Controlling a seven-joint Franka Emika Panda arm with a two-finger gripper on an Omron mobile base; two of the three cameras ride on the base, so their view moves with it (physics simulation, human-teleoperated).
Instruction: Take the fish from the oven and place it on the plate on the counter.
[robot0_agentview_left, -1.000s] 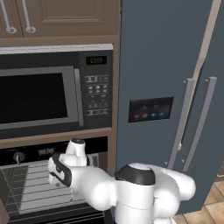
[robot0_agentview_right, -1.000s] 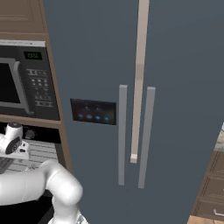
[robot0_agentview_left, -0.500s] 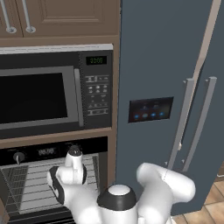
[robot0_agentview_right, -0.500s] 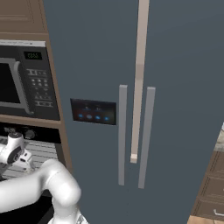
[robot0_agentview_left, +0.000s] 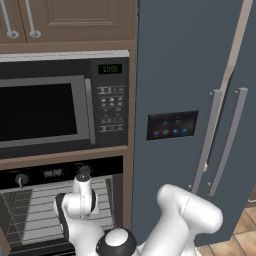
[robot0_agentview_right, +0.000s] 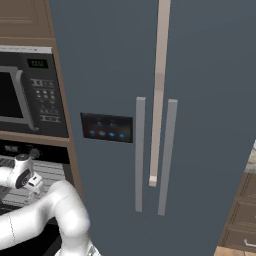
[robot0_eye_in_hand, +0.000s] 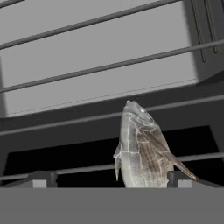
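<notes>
The black oven (robot0_agentview_left: 107, 172) stands open below the microwave, its grey racks (robot0_agentview_left: 35, 215) showing. The oven (robot0_agentview_right: 55, 152) is also at the left edge of the right base view. My wrist (robot0_agentview_left: 80, 202) reaches into the oven's mouth. In the hand view a grey-brown fish (robot0_eye_in_hand: 140, 148) lies on a rack bar (robot0_eye_in_hand: 87, 168), head pointing away. My gripper (robot0_eye_in_hand: 111, 181) is open, fingers wide apart. The fish sits between them, close to the right fingertip (robot0_eye_in_hand: 181, 179) and well clear of the left one. The plate is out of view.
A silver-framed microwave (robot0_agentview_left: 45, 107) with a keypad sits directly above the oven. A tall blue-grey fridge (robot0_agentview_right: 150, 125) with two bar handles stands just to the right. Brown cabinet doors (robot0_agentview_left: 75, 20) hang above. Wooden drawers (robot0_agentview_right: 245, 215) show at far right.
My elbow has swung down and toward the cameras, folding the arm lower. The wrist has sunk a little in front of the oven racks.
</notes>
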